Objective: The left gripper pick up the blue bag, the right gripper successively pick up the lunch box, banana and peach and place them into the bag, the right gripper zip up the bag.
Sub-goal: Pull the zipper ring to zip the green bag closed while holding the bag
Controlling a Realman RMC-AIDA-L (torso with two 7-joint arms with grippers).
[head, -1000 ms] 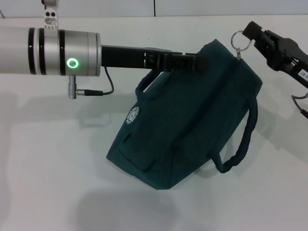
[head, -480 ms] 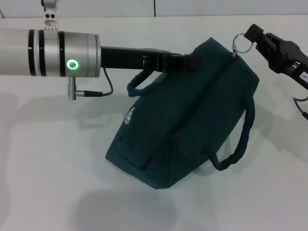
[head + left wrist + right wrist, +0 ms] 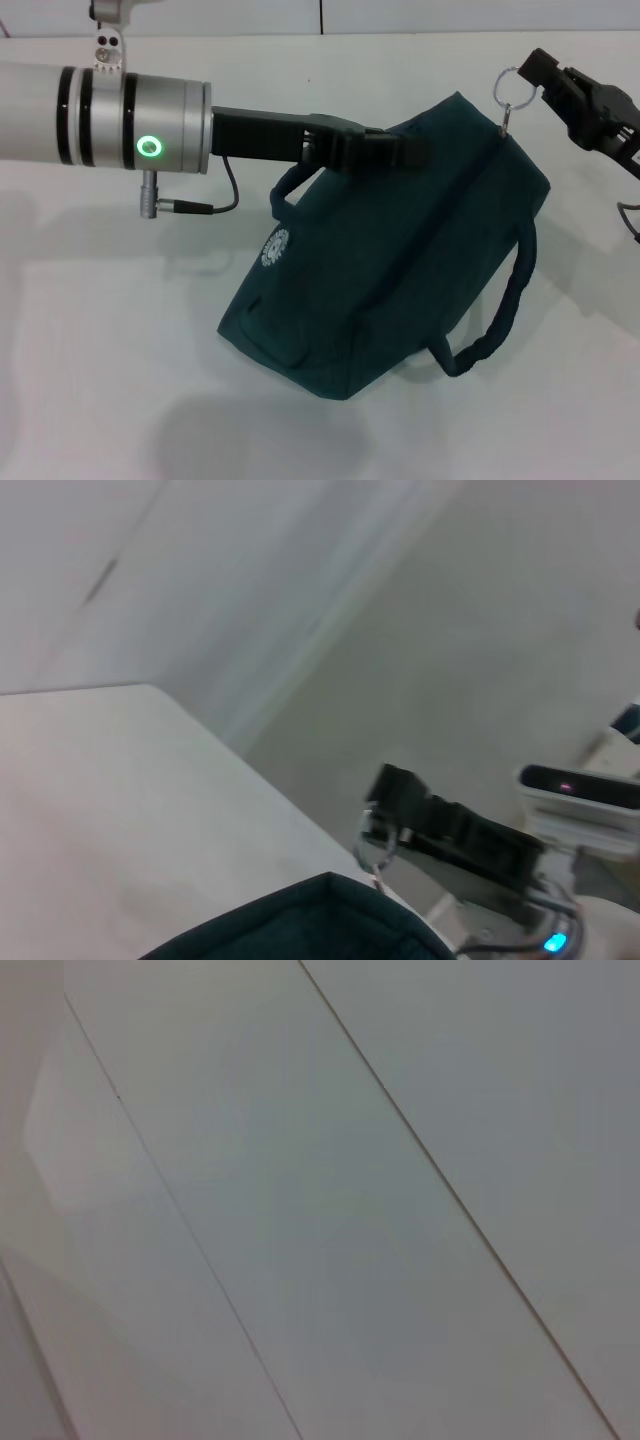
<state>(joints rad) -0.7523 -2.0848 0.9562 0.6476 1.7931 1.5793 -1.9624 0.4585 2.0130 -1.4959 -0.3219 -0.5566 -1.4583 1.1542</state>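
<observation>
The teal bag [image 3: 400, 260] sits zipped and tilted; the left gripper [image 3: 400, 152] clamps its top edge, and the right gripper [image 3: 540, 72] pinches the ring pull [image 3: 510, 88].

Left arm [image 3: 100, 110]: thick silver-grey tube, three black bands around it, glowing green ring light near the end. Perforated metal bracket [image 3: 107, 40] on top with small holes. Short silver plug [image 3: 150, 190] underneath, thin black cable [image 3: 222, 190] looping forward. Beyond that, narrower black boxy section ending in the black left end effector [image 3: 385, 150]. Right end effector [image 3: 545, 75]: black, angular, blocky, white label on the housing farther back, dark cable at the edge. From the left wrist, same black block [image 3: 450, 830] with a small blue light.
</observation>
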